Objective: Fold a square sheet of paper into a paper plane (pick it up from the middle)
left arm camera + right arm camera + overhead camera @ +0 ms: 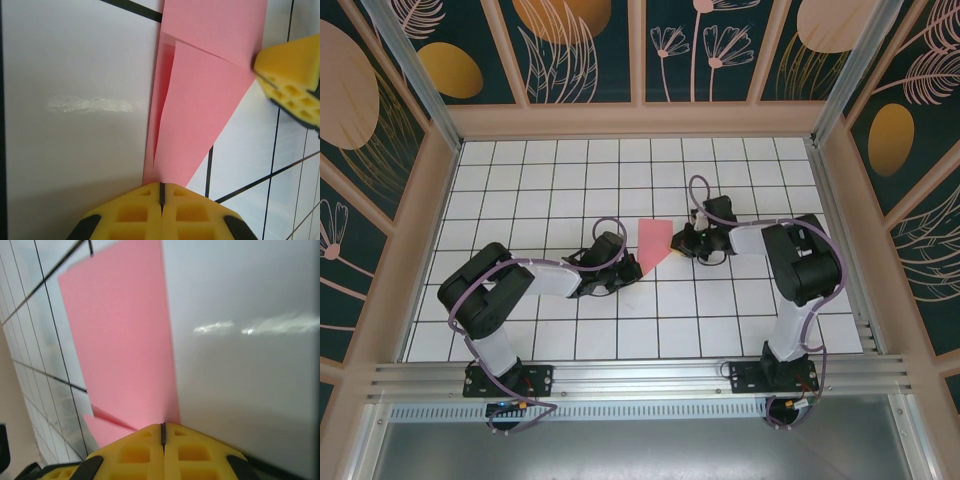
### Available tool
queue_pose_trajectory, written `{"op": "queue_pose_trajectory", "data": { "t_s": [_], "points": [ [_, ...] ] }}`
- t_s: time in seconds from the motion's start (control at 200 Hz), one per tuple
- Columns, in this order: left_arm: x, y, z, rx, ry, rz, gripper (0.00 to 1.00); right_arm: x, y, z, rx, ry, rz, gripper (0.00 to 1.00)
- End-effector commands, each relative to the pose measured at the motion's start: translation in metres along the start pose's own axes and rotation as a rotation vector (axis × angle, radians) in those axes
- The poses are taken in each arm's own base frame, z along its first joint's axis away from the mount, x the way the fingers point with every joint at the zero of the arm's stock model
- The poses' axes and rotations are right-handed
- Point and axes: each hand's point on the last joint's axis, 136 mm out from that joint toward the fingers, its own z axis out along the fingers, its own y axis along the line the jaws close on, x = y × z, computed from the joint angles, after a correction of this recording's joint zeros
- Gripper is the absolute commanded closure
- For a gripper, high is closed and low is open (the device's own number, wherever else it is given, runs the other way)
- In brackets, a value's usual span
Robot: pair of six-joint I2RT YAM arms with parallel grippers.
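near the middle of the gridded surface [520,190], the partly folded pink paper [653,243] was laid flat. the left fingers [131,214] were pressed together at its narrow tip, and the right fingers [134,454] were likewise closed at its edge.

On my screen the right gripper [162,434] sits at the bottom centre, its yellow fingers pressed together with a thin dark seam between them. The pink sheet of paper [125,340] runs from the top of the frame down to the fingertips. A folded layer [107,427] shows at the lower left. Under it lies the white table [245,390], with black grid lines [55,325] at the left.
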Motion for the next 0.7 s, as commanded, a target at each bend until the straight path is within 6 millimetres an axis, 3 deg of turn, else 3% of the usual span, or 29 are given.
{"op": "queue_pose_trajectory", "data": {
  "t_s": [0.0,0.155,0.225,0.27,0.35,0.45,0.595,0.696],
  "points": [
    [0.040,0.081,0.001,-0.274,0.128,-0.053,1.00,-0.027,-0.015,-0.010,0.074,-0.082,-0.012,1.00],
    [0.027,0.058,0.001,-0.222,0.104,-0.016,1.00,-0.026,0.019,-0.028,-0.025,-0.100,-0.039,1.00],
    [0.015,0.035,-0.001,-0.173,0.079,0.016,1.00,-0.021,0.026,-0.037,-0.034,-0.113,-0.036,1.00],
    [0.007,0.020,-0.003,-0.140,0.063,0.038,0.95,-0.018,0.027,-0.043,-0.036,-0.119,-0.024,1.00],
    [-0.009,-0.013,-0.010,-0.068,0.022,0.081,0.88,-0.009,0.025,-0.048,-0.038,-0.122,-0.002,0.91],
    [-0.028,-0.039,-0.020,-0.022,-0.045,0.128,0.78,0.002,0.024,-0.052,-0.039,-0.124,0.015,0.76],
    [-0.050,-0.047,-0.021,-0.053,-0.128,0.162,0.79,0.013,0.024,-0.048,-0.044,-0.105,0.037,0.65],
    [-0.051,-0.032,-0.002,-0.122,-0.108,0.166,0.81,0.017,0.023,-0.040,-0.046,-0.082,0.044,0.64]
  ]
}}
